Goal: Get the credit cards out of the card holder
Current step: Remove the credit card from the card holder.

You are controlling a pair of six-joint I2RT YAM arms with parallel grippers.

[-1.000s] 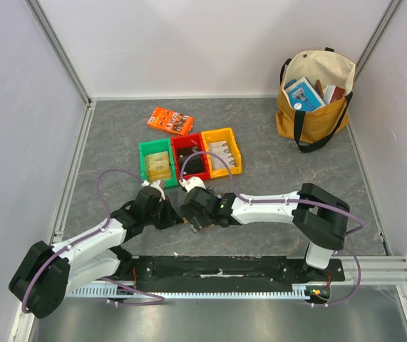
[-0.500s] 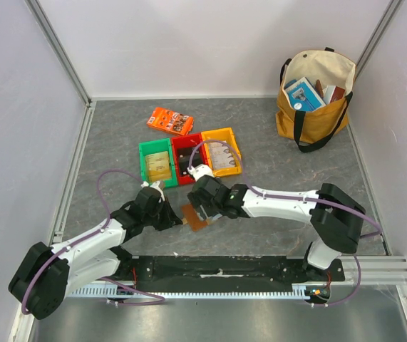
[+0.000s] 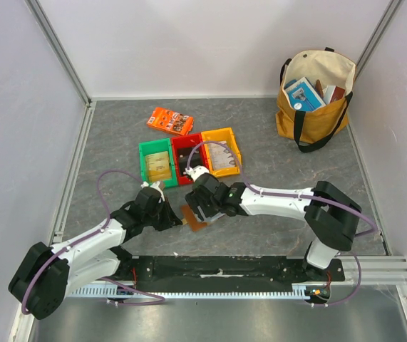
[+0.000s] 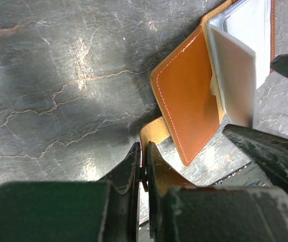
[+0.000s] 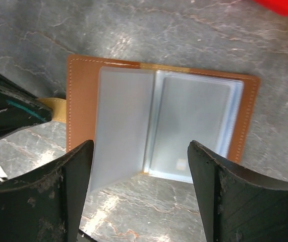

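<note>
The card holder (image 5: 82,106), a brown leather wallet, lies open on the grey table, with its pale blue sleeves (image 5: 194,118) fanned out and one leaf standing up. I cannot make out a credit card in the sleeves. It also shows in the top view (image 3: 195,217) and the left wrist view (image 4: 188,108). My left gripper (image 4: 145,164) is shut on the wallet's tan strap tab at its near-left edge; it also shows in the top view (image 3: 177,219). My right gripper (image 5: 141,156) is open and empty just above the wallet's near edge, and also shows in the top view (image 3: 203,208).
Green (image 3: 144,153), red (image 3: 182,144) and yellow (image 3: 235,142) bins stand in a row just beyond the wallet; the red one holds dark flat items. An orange printed box (image 3: 169,121) lies further back. A yellow tote bag (image 3: 316,114) with books stands at the back right.
My right gripper has lifted and drawn back from the wallet, which now lies uncovered and open. My left gripper has kept its hold on the strap tab.
</note>
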